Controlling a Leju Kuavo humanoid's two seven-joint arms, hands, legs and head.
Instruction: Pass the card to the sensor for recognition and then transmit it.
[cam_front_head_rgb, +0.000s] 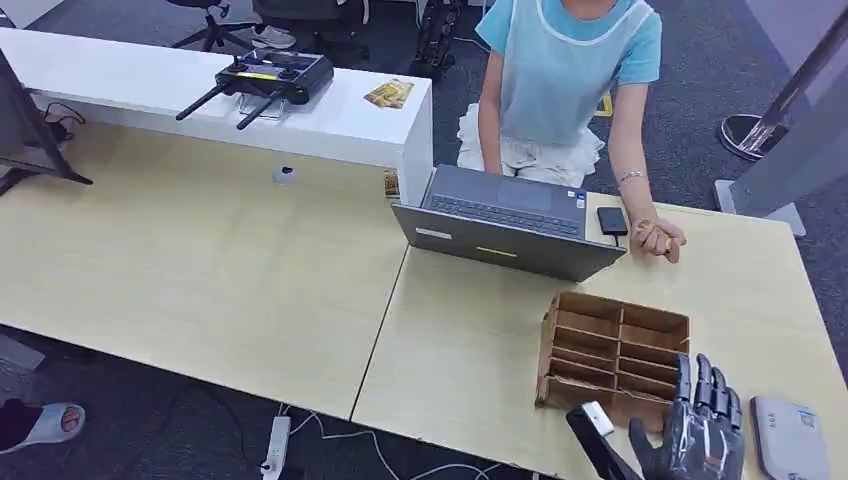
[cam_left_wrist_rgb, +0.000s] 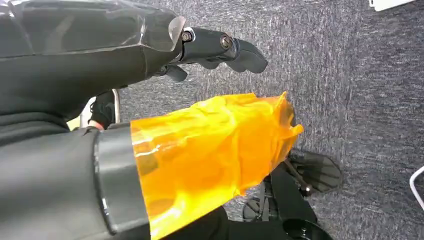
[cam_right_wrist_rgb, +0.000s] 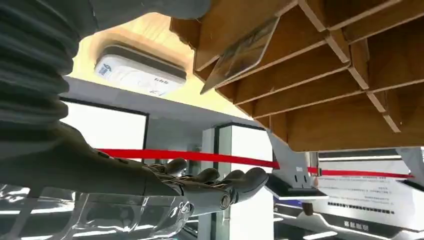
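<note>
A card (cam_right_wrist_rgb: 240, 55) stands tilted in one slot of the brown wooden rack (cam_front_head_rgb: 615, 350), near the table's front right. My right hand (cam_front_head_rgb: 700, 425) is just in front of the rack's near right corner. Its fingers (cam_right_wrist_rgb: 215, 185) are stretched out and apart, holding nothing and clear of the card. The white-grey card sensor (cam_front_head_rgb: 790, 435) lies flat on the table to the right of that hand, and the right wrist view shows the sensor (cam_right_wrist_rgb: 137, 70) beside the rack. My left hand (cam_left_wrist_rgb: 220, 47) hangs over grey carpet, fingers loose with nothing in them.
A person sits at the table's far side behind an open grey laptop (cam_front_head_rgb: 505, 215), one hand (cam_front_head_rgb: 658, 238) resting next to a black phone (cam_front_head_rgb: 612, 221). A white counter (cam_front_head_rgb: 330, 125) at the back left holds a black remote controller (cam_front_head_rgb: 268, 75) and a small yellow item (cam_front_head_rgb: 388, 93).
</note>
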